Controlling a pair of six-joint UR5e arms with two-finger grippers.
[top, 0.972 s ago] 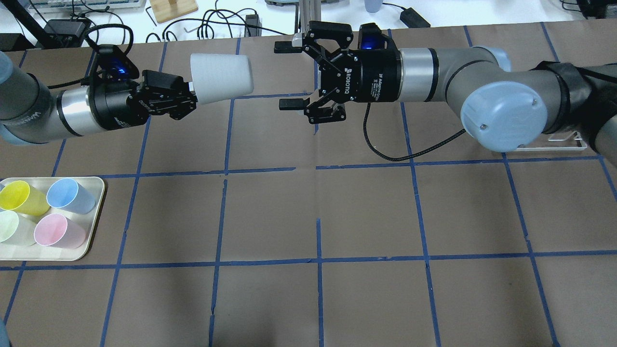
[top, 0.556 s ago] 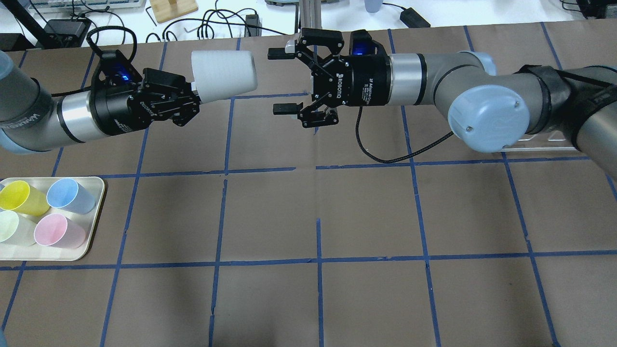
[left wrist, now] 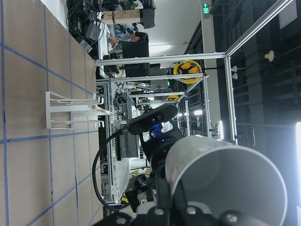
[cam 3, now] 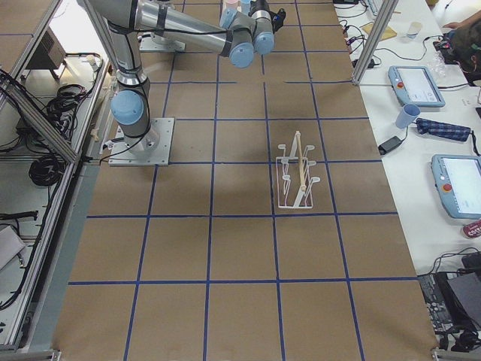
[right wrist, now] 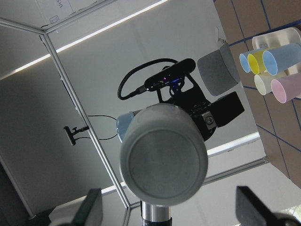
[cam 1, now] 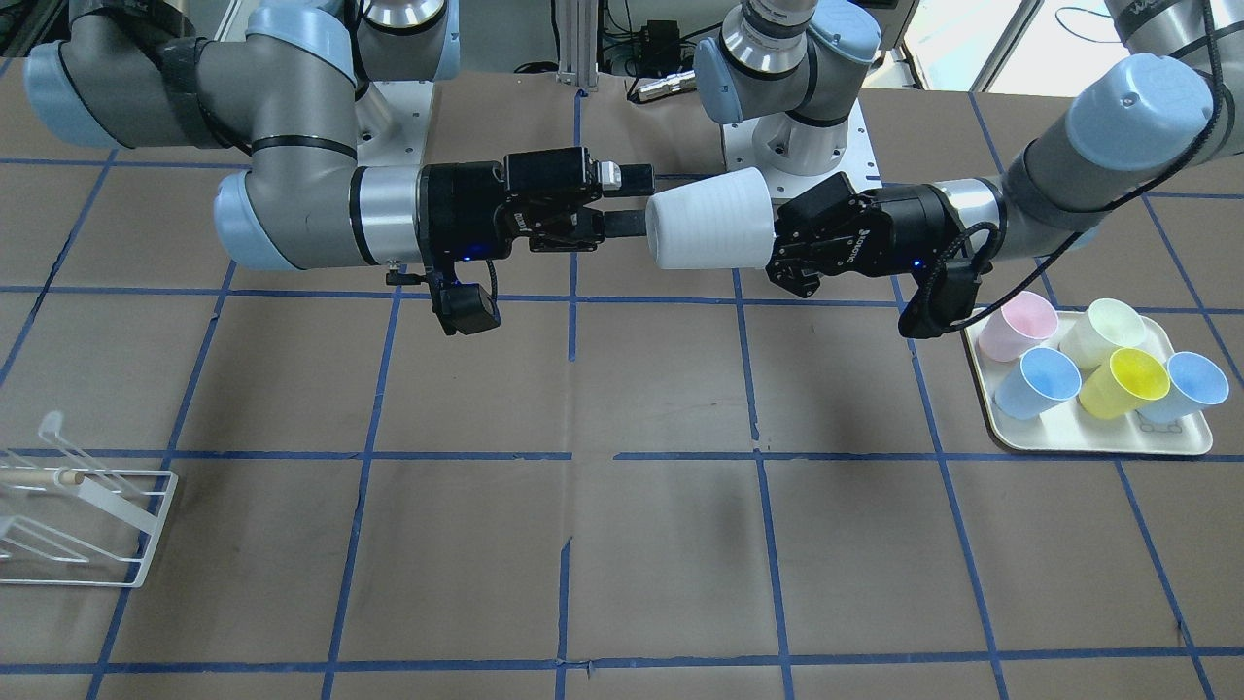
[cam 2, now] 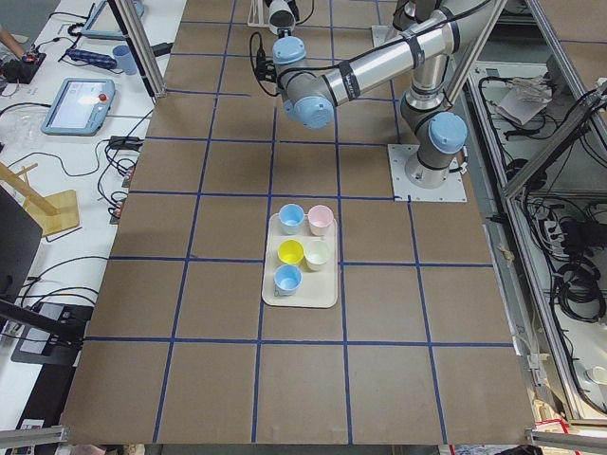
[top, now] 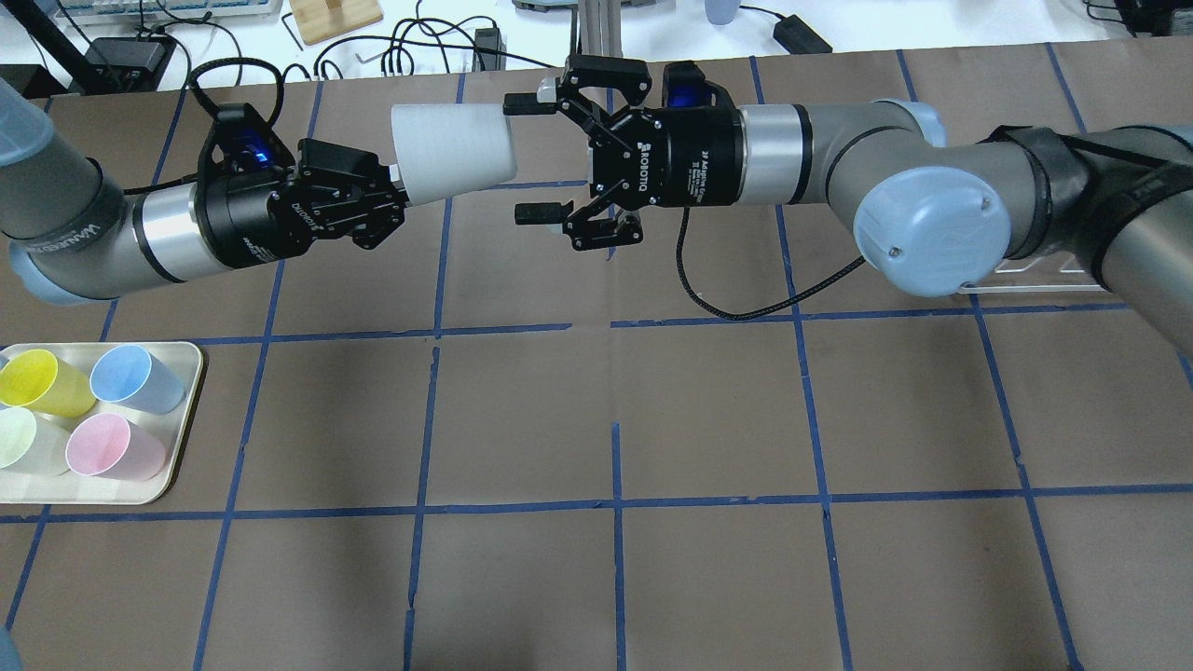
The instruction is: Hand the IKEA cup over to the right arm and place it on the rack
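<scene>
The IKEA cup (top: 452,149), pale grey and lying sideways in the air, is held at its rim by my left gripper (top: 399,184), which is shut on it. Its base points at my right gripper (top: 527,158). That gripper is open, and its two fingertips reach level with the cup's base, one on each side. The front view shows the same: the cup (cam 1: 708,231) is between the left gripper (cam 1: 777,243) and the open right gripper (cam 1: 637,201). The right wrist view shows the cup's base (right wrist: 163,160) centred between the fingertips (right wrist: 91,209). The rack (cam 1: 78,515) stands far off on the right arm's side.
A cream tray (top: 182,438) with several coloured cups sits at the table's left edge, below the left arm. The rack also shows in the exterior right view (cam 3: 297,177) and the left wrist view (left wrist: 75,110). Cables and stands lie beyond the table's far edge.
The left arm has carried the cup to the right and the right gripper has moved left toward it. The gap has closed, so the open fingertips now reach the cup's base.
</scene>
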